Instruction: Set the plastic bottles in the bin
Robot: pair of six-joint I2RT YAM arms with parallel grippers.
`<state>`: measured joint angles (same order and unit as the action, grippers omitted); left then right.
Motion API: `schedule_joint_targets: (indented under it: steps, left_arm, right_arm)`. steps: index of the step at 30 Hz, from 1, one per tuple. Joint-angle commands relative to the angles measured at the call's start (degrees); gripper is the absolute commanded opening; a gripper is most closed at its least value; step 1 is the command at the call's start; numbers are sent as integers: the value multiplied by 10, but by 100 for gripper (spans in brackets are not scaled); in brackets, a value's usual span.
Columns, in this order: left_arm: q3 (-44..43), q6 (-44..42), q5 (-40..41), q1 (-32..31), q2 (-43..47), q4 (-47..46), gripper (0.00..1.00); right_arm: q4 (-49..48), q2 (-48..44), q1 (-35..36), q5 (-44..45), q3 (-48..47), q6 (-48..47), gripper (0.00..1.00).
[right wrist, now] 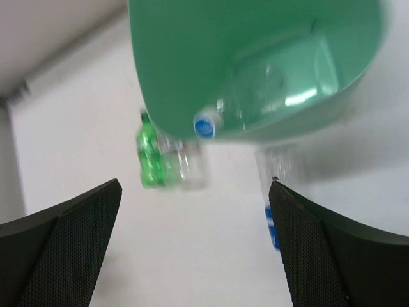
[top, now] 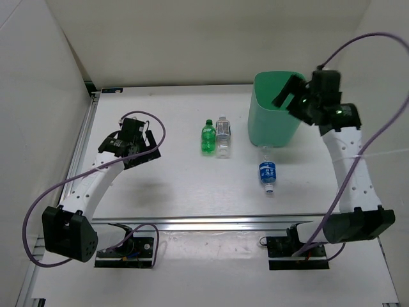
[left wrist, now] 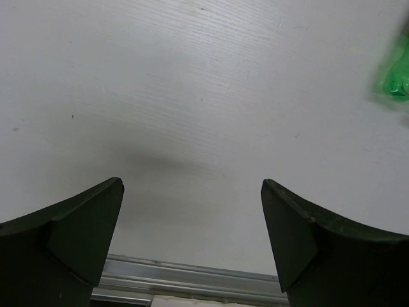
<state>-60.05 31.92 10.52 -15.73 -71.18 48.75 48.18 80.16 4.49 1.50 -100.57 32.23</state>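
Nearest the arm bases, the left end effector (top: 131, 144) hangs over the left part of the surface (top: 172, 185); its wrist view shows both fingers (left wrist: 83, 236) spread wide with bare surface between them, a metal rail (left wrist: 192, 281) along the bottom edge; the plastic bottles lie well off to its right, and only a green blur of the green bottle (left wrist: 393, 83) shows there, cut by the frame edge.

Right of centre, the blue-label bottle (top: 268, 171) lies on its side, on the surface, one end close to the foot of the bin (top: 271, 125); whether they touch cannot be told; in the right wrist view it (right wrist: 271, 224) is blurred and partly hidden behind the right finger.

Farther back, mid-surface, the green bottle (top: 208, 137) and the white-label bottle (top: 222, 136) lie side by side, just beside each other, left of the bin and apart from it; from the right wrist they are smeared, the green one (right wrist: 150, 160) plain by colour, the clear one (right wrist: 188, 163) barely outlined.

Farthest, the right end effector (top: 291, 93) hovers above the bin's opening at its right rim; its fingers (right wrist: 70, 243) stand spread wide, gripping none of the bottles; below them the bin's inside (right wrist: 192, 64) fills the view, and the plain clear bottle (right wrist: 255, 89) shows within it, blue cap toward the lower rim, its body a faint blur; from above this bottle is hidden.
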Motion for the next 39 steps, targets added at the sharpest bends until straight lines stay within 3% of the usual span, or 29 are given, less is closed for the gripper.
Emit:
schedule_joint_targets:
  steps: [1,10,23,26,29,33,34,36,39]
  left_arm:
    - [-28,-11,-6,-3,-10,-16,100]
    - [-17,8,-40,-3,1,-15,100]
    - [-3,-5,-30,-3,6,15,100]
    - [-9,-11,-24,-3,6,20,100]
    - [-9,-11,-18,-3,6,20,100]
    - [-4,-11,-18,-3,11,20,100]
    - [-4,-11,-18,-3,11,20,100]
    - [-4,-11,-18,-3,11,20,100]
    - [1,-5,-18,-3,11,20,100]
  right_arm:
    - [2,-14,71,61,118,-37,100]
    - [-54,-57,122,93,380,-51,100]
    - [-120,102,146,104,412,-86,100]
    - [-120,107,146,110,427,-81,93]
    - [-120,102,146,110,443,-74,79]
    - [-102,84,146,115,457,-60,54]
    - [-92,72,146,115,457,-55,43]
    - [-51,39,160,137,443,-36,34]
    - [-16,-17,190,150,416,-29,34]
